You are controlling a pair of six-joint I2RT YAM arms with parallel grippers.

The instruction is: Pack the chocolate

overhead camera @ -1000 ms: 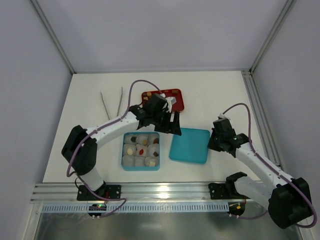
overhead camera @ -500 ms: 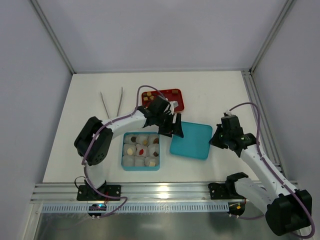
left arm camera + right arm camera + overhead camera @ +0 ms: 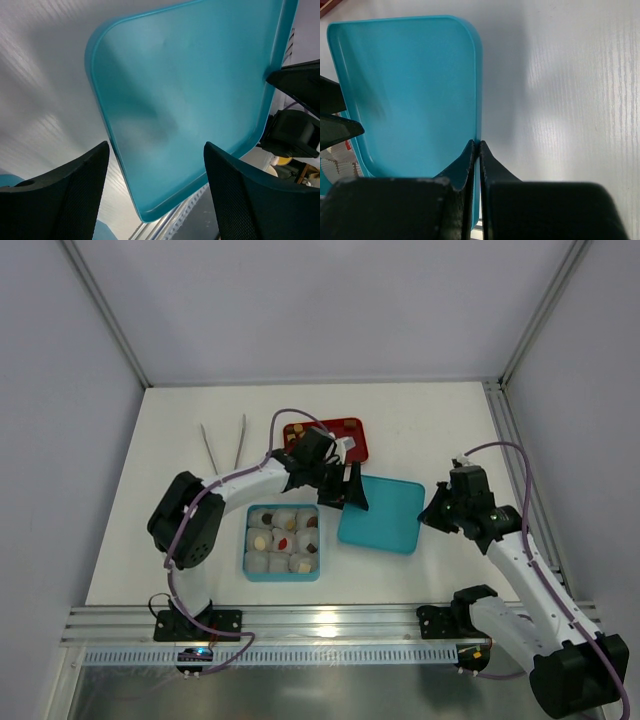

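Teal plastic made up both the open box (image 3: 247,570) and its lid (image 3: 385,520), the box sitting on the white table (image 3: 420,430), the lid held up above the table to the right. The chocolate (image 3: 284,542) lay mostly in the box, with small brown, tan and red pieces in white paper cups (image 3: 257,561). A few tan pieces showed on the red tray (image 3: 358,445) behind it, partly hidden by the left arm.

The right gripper (image 3: 479,144) had its fingers pressed together on the lid's right rim, and the lid (image 3: 415,85) spread away from them in the wrist view. The left gripper (image 3: 352,490) hung over the lid's left edge with its fingers (image 3: 75,190) wide apart and holding nothing. Whether they touched the lid (image 3: 185,100) could not be told. Metal tongs (image 3: 222,445) lay well to the left of the tray.
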